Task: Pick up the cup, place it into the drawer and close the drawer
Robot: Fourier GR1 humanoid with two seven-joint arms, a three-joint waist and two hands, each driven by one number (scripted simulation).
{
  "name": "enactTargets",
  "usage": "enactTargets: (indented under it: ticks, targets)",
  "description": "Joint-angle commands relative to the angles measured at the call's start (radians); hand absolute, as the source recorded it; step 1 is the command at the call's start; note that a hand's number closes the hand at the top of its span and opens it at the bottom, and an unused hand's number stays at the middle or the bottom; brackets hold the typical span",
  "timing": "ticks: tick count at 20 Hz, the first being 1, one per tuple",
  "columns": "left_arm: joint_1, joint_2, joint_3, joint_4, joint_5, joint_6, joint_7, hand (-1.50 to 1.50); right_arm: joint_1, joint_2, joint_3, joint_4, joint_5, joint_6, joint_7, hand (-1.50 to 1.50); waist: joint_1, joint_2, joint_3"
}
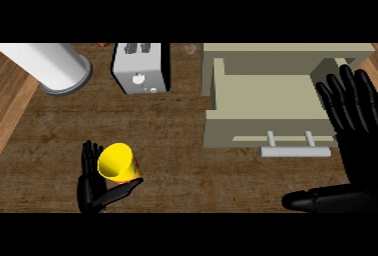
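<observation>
Left hand [94,186]: fingers straight beside, and thumb stretched out in front of, the yellow tapered plastic cup [118,161], tilted, mouth toward the viewer, apparently for carrying. Open beige box-shaped drawer [258,135]: far right of that hand, awaiting the cup. Right hand [353,112]: fingers straight, resting beside the drawer.

The yellow tapered cup [116,162] shows its open mouth and upper wall; its base is hidden behind the thumb of the black left hand [96,187], whose wrist and forearm are cut off by the lower edge. The black right hand [353,115] covers the right wall of the pale open drawer [258,95], and its forearm leaves the view at the right and lower edges. The white cylinder with a grey rim [46,65] and the white toaster [140,67] are cropped at the top. A small reddish object [102,44] beside them is too little seen to identify
</observation>
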Motion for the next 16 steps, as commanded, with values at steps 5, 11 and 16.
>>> enactTargets:
  ticks: [5,11,16]
  targets:
    - [0.032,-0.011,-0.102,-0.062,0.085,-0.069,-0.004,-1.5,-0.053,-0.009,0.008,-0.041,0.015,-0.04,0.093,-1.5,0.002,-0.001,0.0]
    - [-0.07,0.002,-0.021,0.097,0.082,-0.248,-0.071,1.5,-0.031,-0.018,-0.02,-0.008,-0.018,-0.007,0.055,-1.5,-0.001,0.0,0.0]
    - [-0.133,0.021,0.007,0.182,0.05,-0.221,-0.181,1.5,0.04,0.019,0.015,0.009,0.025,-0.001,-0.035,-1.5,-0.003,0.001,0.0]
